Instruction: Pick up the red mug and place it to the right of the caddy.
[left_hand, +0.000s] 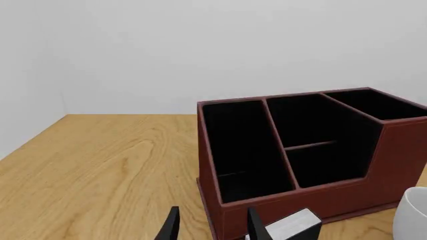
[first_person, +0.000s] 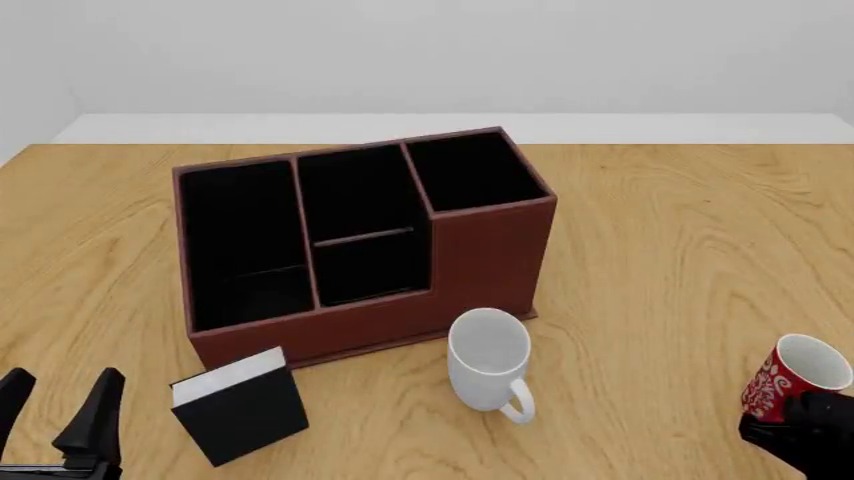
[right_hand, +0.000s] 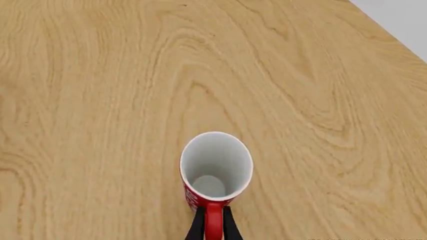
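Observation:
The red mug (first_person: 785, 388), with a white pattern and a white inside, is at the front right of the table, tilted, well right of the caddy (first_person: 491, 262). My right gripper (first_person: 801, 440) is shut on its red handle. In the right wrist view the handle sits between the two fingers (right_hand: 197, 227), and I look into the mug (right_hand: 215, 170) over bare wood. The caddy is dark red-brown with black compartments, and it also shows in the left wrist view (left_hand: 400, 150). My left gripper (first_person: 60, 405) is open and empty at the front left, as the left wrist view shows (left_hand: 210, 225).
A plain white mug (first_person: 489, 358) stands just in front of the caddy's right end; its edge shows in the left wrist view (left_hand: 412, 215). A small black box with a white top (first_person: 240, 410) stands in front of the caddy's left part, close to my left gripper (left_hand: 293, 225).

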